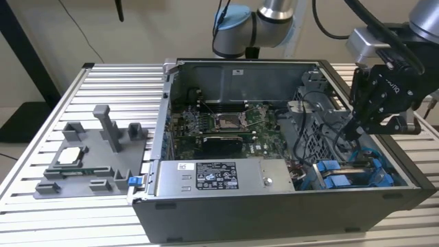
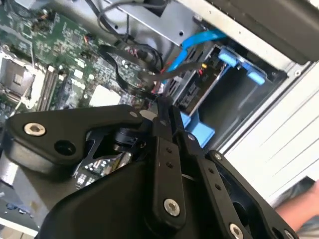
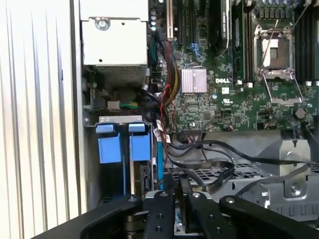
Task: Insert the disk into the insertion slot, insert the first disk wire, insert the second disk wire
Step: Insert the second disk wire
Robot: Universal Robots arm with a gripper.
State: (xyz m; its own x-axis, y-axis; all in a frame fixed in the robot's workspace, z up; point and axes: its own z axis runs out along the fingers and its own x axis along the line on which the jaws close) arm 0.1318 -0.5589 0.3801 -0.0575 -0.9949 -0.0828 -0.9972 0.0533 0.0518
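Exterior view: my pincer hangs inside the open computer case, at the exterior view's right. Its tips are just above the insertion slot with its blue rails. The power supply box lies beside the slot, toward the exterior view's left.

Second wrist view: my fingers are drawn together with no gap showing. Whether a wire is pinched between them I cannot tell. The tips sit just beside the disk, which lies in the insertion slot. A blue wire runs down to the disk's connector edge, and I cannot tell whether it is seated. Black wires cross near the tips.

First wrist view: the pincer is near the slot's blue tabs. The blue wire runs alongside them.

Status, as a judgement: the disk insertion looks done. Neither wire is confirmed plugged.
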